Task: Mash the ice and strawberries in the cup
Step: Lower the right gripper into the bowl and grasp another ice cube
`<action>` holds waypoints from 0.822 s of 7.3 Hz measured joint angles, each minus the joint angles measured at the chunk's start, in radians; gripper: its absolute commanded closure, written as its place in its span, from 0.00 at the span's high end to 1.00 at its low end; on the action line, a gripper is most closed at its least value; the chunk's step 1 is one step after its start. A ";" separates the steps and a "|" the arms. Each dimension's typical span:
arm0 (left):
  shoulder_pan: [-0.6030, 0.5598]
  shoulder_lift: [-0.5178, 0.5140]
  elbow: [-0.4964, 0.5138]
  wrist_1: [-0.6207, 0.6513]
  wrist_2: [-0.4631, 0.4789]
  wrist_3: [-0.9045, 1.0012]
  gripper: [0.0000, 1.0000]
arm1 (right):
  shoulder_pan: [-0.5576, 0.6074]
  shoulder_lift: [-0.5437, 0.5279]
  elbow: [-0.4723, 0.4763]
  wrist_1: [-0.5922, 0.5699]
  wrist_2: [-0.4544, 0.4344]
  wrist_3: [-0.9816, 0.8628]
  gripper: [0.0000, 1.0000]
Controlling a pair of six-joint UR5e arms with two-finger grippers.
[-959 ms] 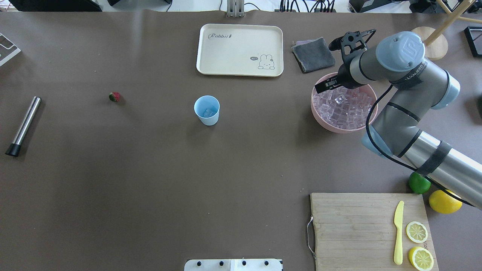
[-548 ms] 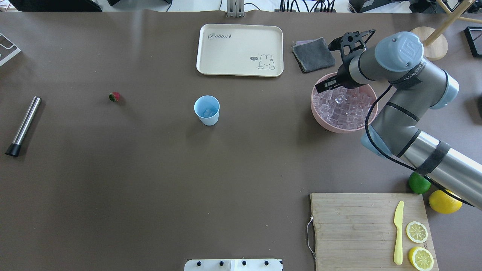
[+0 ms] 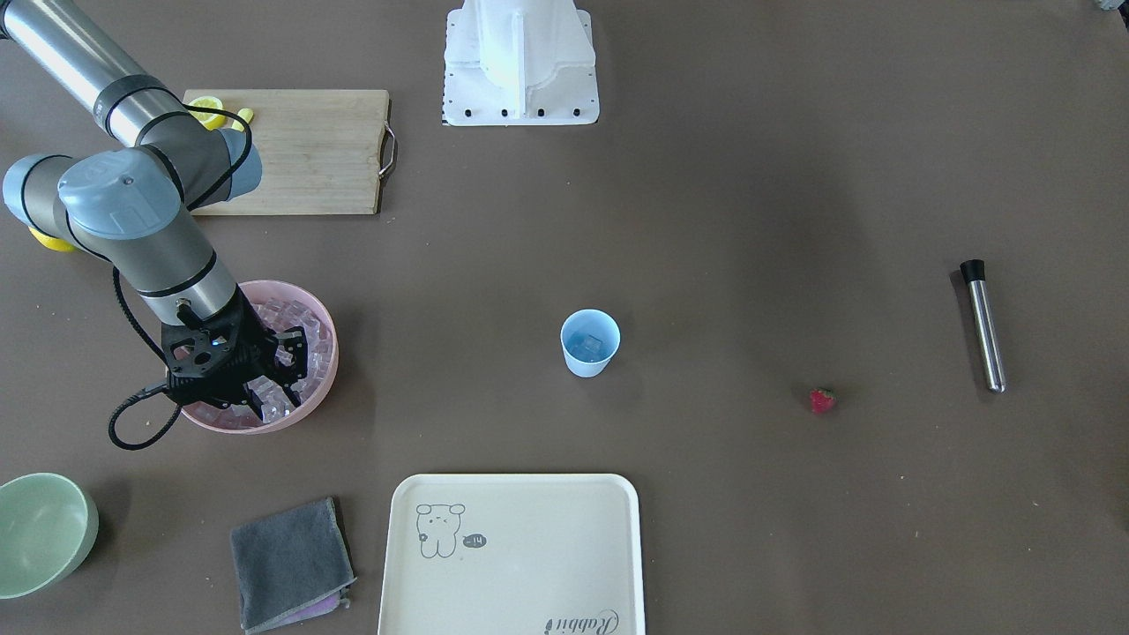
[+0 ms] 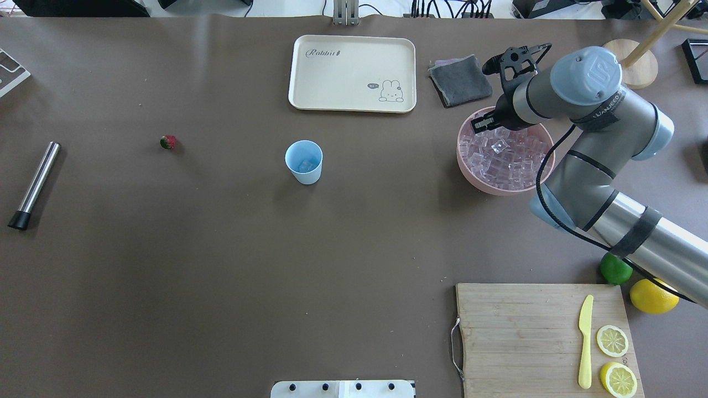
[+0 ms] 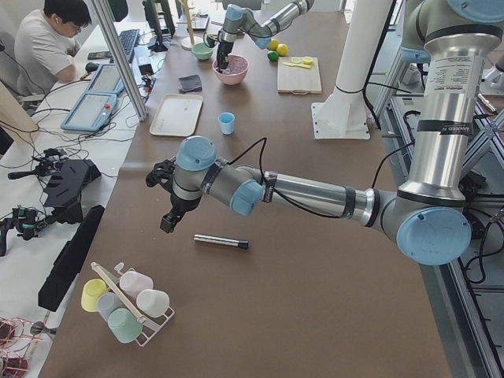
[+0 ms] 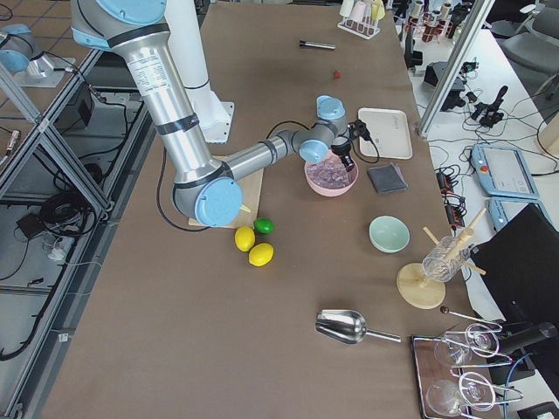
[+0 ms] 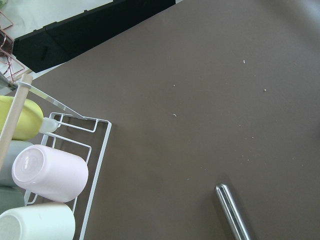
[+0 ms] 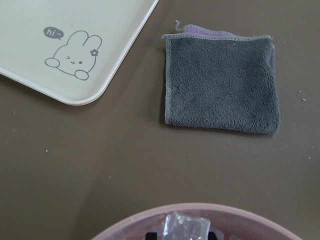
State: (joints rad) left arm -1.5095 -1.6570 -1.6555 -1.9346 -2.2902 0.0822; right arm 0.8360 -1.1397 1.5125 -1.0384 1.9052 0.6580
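Clock directions are read from the robot's seat, with 12 o'clock pointing away across the table.

Nearest, at 4 o'clock from the table's middle, lies a wooden cutting board [image 4: 520, 331] carrying a yellow knife [image 4: 585, 341] and two lemon slices [image 4: 612, 340]. A lime [image 4: 615, 268] and a whole lemon [image 4: 654, 296] sit just off its 1 o'clock corner.

Farther out, the cup [image 4: 306, 176] stands upright near the middle of the table, a little ice [image 4: 304, 165] in its bottom. The strawberry [image 4: 168, 142] lies on the bare table well apart at the cup's 9 o'clock. Beyond the strawberry, the same way, rests a steel rod [image 4: 34, 185] with a black tip. The left gripper [image 5: 165, 227] hangs above the table near that rod; whether its jaws are spread or closed I cannot tell.

At the cup's 3 o'clock sits a pink bowl [image 4: 492, 187] heaped with more ice. The right gripper [image 8: 183, 234] reaches down into the bowl's 11 o'clock part, its jaws drawn in on either side of one clear cube, still closing on it.

Farthest, a cream tray [image 4: 343, 72] lies at the cup's 12 o'clock. A grey cloth [image 4: 460, 81] lies at the bowl's 11 o'clock, and a pale green bowl [image 3: 40, 529] at its 1 o'clock.
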 measured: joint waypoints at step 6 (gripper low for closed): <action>0.000 0.002 -0.005 -0.002 0.000 0.000 0.97 | 0.030 0.014 0.055 -0.016 0.069 0.104 0.00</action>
State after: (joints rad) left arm -1.5094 -1.6553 -1.6603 -1.9369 -2.2902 0.0818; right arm 0.8660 -1.1257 1.5673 -1.0547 1.9743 0.7621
